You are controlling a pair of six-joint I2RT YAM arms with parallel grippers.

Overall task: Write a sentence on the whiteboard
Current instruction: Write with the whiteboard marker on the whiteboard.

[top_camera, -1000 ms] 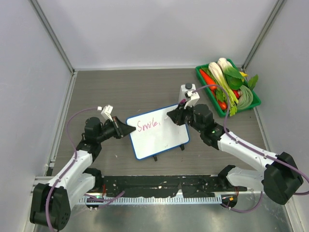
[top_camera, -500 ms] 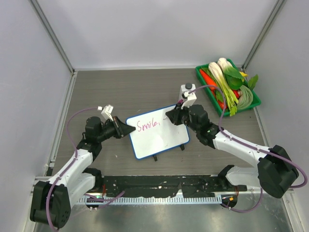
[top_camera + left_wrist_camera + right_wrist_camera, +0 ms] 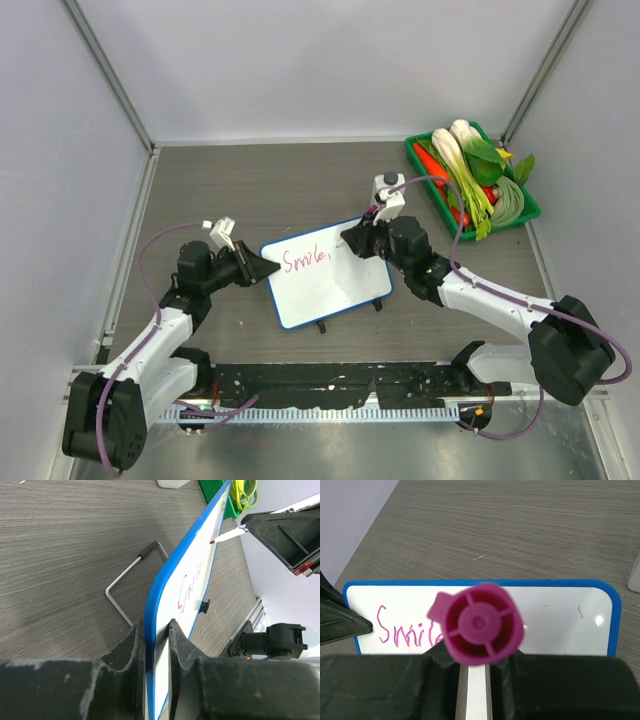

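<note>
The whiteboard (image 3: 330,290), white with a blue rim, stands tilted at the table's middle. The sentence (image 3: 305,260) reads "Smile," in magenta near its top left. My left gripper (image 3: 262,268) is shut on the board's left edge; in the left wrist view the fingers clamp the blue rim (image 3: 156,630). My right gripper (image 3: 352,240) is shut on a magenta marker (image 3: 479,624), whose tip (image 3: 227,536) touches the board just right of the word. The right wrist view shows the whiteboard (image 3: 560,615) and the sentence (image 3: 405,630) behind the marker's cap end.
A green tray (image 3: 415,150) of vegetables sits at the back right. A white bottle (image 3: 385,188) stands just behind my right gripper. The board's wire foot (image 3: 125,577) rests on the table behind it. Walls close in the left, back and right sides.
My right gripper has shifted slightly left with the marker, closer to the end of the written word. The left arm and board have not moved.
</note>
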